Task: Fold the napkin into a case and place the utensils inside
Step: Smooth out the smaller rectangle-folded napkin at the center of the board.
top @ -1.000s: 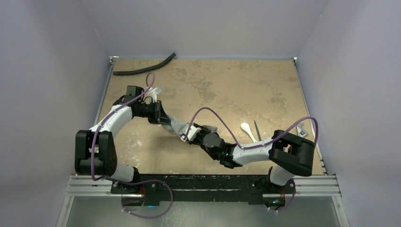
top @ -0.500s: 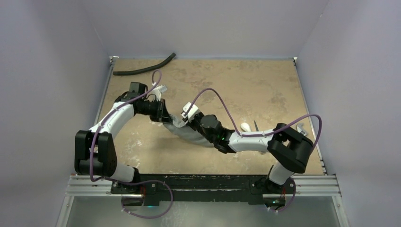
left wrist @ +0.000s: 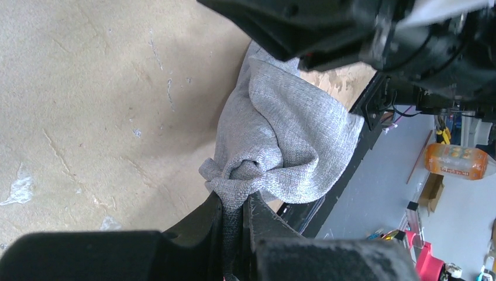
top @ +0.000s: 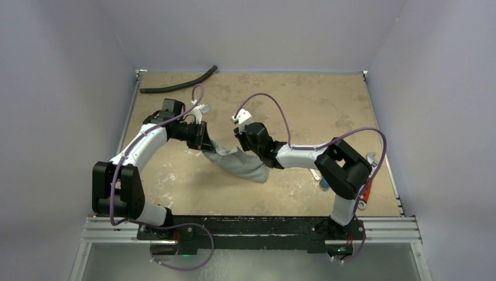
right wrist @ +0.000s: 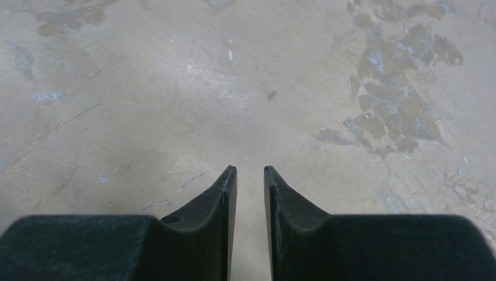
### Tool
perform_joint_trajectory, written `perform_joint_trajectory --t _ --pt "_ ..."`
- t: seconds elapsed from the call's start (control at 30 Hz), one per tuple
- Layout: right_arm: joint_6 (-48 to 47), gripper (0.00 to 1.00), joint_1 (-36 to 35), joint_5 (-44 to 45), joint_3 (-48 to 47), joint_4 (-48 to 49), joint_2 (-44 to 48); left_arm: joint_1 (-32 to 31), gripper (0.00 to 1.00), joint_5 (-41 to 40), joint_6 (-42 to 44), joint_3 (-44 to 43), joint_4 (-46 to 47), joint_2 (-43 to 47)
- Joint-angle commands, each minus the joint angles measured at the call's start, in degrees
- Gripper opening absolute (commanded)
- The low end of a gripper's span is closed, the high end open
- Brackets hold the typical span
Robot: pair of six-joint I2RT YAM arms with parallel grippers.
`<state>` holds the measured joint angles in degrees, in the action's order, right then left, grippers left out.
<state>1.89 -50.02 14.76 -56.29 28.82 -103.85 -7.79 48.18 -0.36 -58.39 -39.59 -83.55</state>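
Napkin [top: 240, 165] hangs bunched in the left claw's [left wrist: 233, 202] closed grip, long axis running toward the right claw [right wrist: 250, 170], narrowly parted and empty.

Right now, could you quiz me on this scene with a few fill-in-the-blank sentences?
1. The left pincer grips the grey ____.
2. The right pincer holds ____.
3. The black hose lies along the table's far edge, at its ____ end.
4. The wrench near the right edge has a ____ handle.
Missing words: napkin; nothing; left; red.
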Motion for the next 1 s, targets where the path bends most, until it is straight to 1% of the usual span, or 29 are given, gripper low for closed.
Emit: perform_joint_trajectory --t 0.0,0.03,0.07,0.13,0.17,0.2,0.23,0.3,0.37,0.47,0.53,0.63,0.67,0.7,0.73,0.87,0.93,0.97 --pt "6.1 0.26 2.6 -4.3 -3.1 -3.2 1.7 -0.7 0.00 1.7 0.8 -2.6 -0.1 1.7" --pt "6.7 0.28 3.1 -4.8 -3.4 -3.7 1.9 -0.8 0.00 1.9 0.8 -2.6 0.0 1.8" --pt "7.1 0.36 3.5 -5.7 -2.8 -3.3 2.8 -0.7 0.00 2.2 -0.8 -2.7 0.0 1.8" --pt "7.1 0.61 4.9 -9.4 2.1 1.9 7.1 -0.7 0.00 3.3 -2.0 -3.0 0.3 1.9" --pt "6.7 0.66 6.2 -13.1 6.6 5.1 9.9 -0.6 0.00 3.7 -2.6 -3.1 0.6 2.0" --pt "6.1 0.70 7.9 -18.3 9.2 7.6 12.8 -0.6 0.00 4.0 -3.0 -3.1 0.8 2.0" --pt "5.6 0.72 9.7 -23.4 11.0 8.4 15.1 -0.6 0.00 4.1 -3.4 -3.1 1.0 2.1" --pt "2.2 0.73 12.2 -28.3 11.9 3.6 19.8 -0.1 0.00 4.2 -4.4 -2.7 1.5 2.2" --pt "-0.1 0.74 13.3 -32.2 14.0 0.7 25.8 0.9 0.00 4.3 -5.8 -2.2 2.3 2.1" --pt "-5.1 0.76 13.6 -41.2 17.5 -0.8 34.6 1.8 0.00 4.4 -7.5 -1.9 3.4 1.9" --pt "-9.2 0.76 13.5 -45.0 17.6 -1.5 36.4 1.9 0.00 4.6 -8.5 -1.4 4.2 1.9" --pt "-13.7 0.77 13.4 -53.5 16.4 -3.8 34.3 1.9 0.00 4.5 -9.1 -1.0 4.5 1.8" --pt "-14.5 0.91 13.1 -56.3 16.1 -3.9 33.5 1.9 0.00 4.3 -9.1 -1.1 4.4 1.8" --pt "-15.7 0.98 12.4 -57.5 15.5 -4.3 32.6 1.9 0.00 4.1 -9.1 -1.4 4.2 1.8" --pt "-17.1 0.99 11.5 -56.5 14.9 -4.9 32.0 2.0 0.00 4.0 -9.0 -1.4 3.9 1.8" --pt "-22.8 0.99 7.0 -44.4 11.2 -6.4 28.4 2.1 0.00 3.8 -9.2 -1.3 3.6 1.9" --pt "-24.2 0.99 5.2 -38.2 9.6 -4.7 26.3 2.0 0.00 3.8 -9.3 -0.9 3.7 1.8" --pt "-24.6 0.98 4.6 -37.5 9.5 -3.2 25.6 2.1 0.00 3.8 -9.3 -0.8 3.8 1.8"
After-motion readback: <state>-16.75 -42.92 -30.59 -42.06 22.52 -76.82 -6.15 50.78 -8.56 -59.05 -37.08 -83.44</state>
